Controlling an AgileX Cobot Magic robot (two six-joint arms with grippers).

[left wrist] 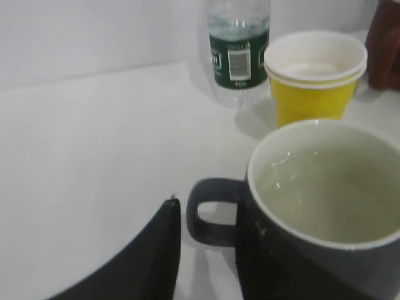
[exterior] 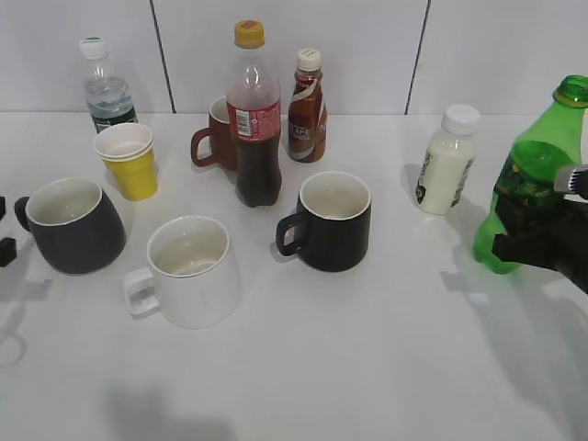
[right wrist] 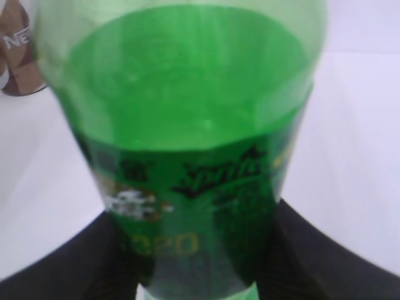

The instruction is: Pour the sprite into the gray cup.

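Observation:
The sprite [exterior: 524, 184], a green bottle with a green cap, is at the far right and leans a little. My right gripper [exterior: 537, 246] is shut on its lower body. In the right wrist view the sprite [right wrist: 187, 125] fills the frame between my two black fingers [right wrist: 200, 269]. The gray cup [exterior: 75, 226] stands at the far left with its handle pointing left. My left gripper [exterior: 6, 228] is open at the frame edge, its tips either side of the handle. In the left wrist view the gray cup [left wrist: 325, 187] is close, and one finger of the left gripper [left wrist: 212, 215] sits just left of the handle.
A white mug [exterior: 191, 268] and a black mug [exterior: 333, 220] stand mid-table. Behind are a cola bottle [exterior: 255, 119], a brown mug [exterior: 215, 136], a coffee bottle [exterior: 307, 96], stacked yellow cups [exterior: 129, 161], a water bottle [exterior: 106, 87] and a white milk bottle [exterior: 446, 163].

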